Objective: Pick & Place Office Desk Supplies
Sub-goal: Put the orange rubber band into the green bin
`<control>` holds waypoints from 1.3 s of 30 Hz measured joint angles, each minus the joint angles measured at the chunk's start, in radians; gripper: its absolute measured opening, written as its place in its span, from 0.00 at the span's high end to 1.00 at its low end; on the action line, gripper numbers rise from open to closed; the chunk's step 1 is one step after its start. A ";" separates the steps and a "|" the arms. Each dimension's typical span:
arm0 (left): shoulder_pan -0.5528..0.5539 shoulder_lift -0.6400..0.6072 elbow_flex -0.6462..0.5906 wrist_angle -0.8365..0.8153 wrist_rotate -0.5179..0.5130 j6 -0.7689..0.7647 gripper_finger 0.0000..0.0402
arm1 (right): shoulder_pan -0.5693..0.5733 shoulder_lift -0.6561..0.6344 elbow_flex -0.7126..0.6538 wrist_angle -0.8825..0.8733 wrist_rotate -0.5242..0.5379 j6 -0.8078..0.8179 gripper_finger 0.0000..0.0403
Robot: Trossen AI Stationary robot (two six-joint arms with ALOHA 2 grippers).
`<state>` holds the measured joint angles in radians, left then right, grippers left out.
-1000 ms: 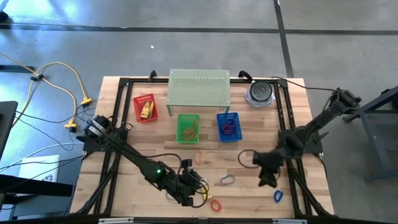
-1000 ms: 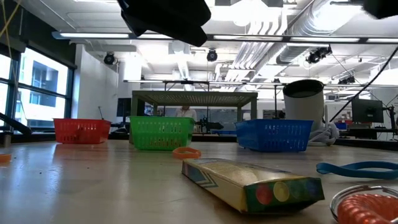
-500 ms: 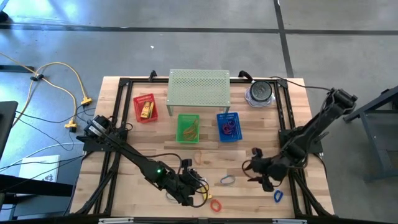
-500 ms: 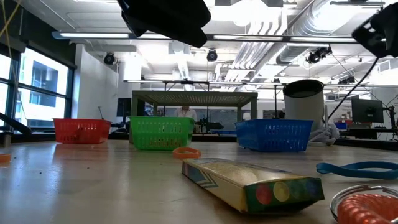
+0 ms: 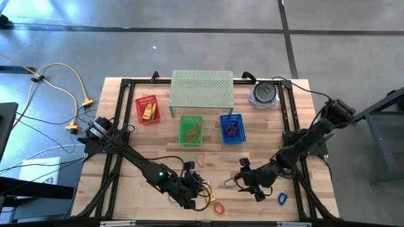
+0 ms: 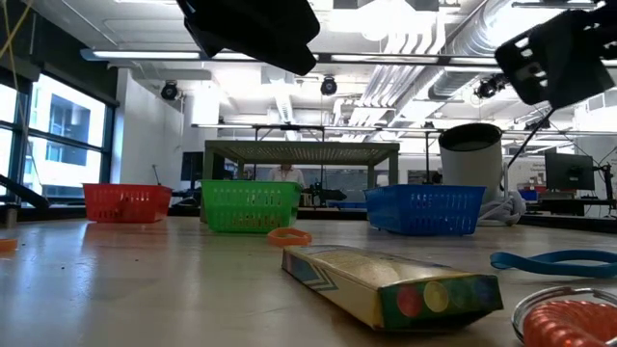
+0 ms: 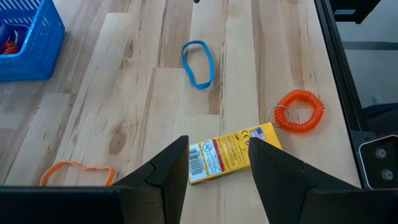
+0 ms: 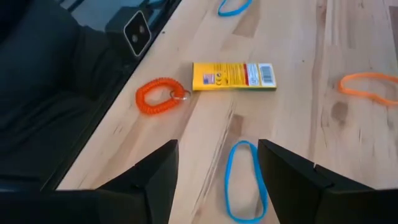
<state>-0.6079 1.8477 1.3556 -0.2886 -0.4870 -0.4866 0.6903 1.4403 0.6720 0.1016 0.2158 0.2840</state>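
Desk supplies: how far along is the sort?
Done: red basket, green basket and blue basket each hold items.

In hand: nothing. Left gripper hangs open over the yellow packet; right gripper open over a blue loop.

Left: the orange coil, orange loop, another blue loop.

Yellow packet (image 7: 228,153) is laid flat on bare wood nr front edge, barcode side up. Orange coiled loop w/ metal ring (image 7: 299,110) is seen just beside it. Blue band (image 8: 245,180) is laid flat nearby; orange band (image 8: 370,86) further off. More loops are held in blue basket (image 5: 231,129).
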 joint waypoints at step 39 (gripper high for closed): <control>0.163 -0.214 0.000 -0.802 0.342 -0.005 0.60 | -0.374 -0.081 0.092 -0.062 0.184 -0.977 0.48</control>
<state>-0.4450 1.6341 1.3556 -1.0909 -0.1450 -0.4917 0.3164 1.3594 0.7643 0.0397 0.4000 -0.6926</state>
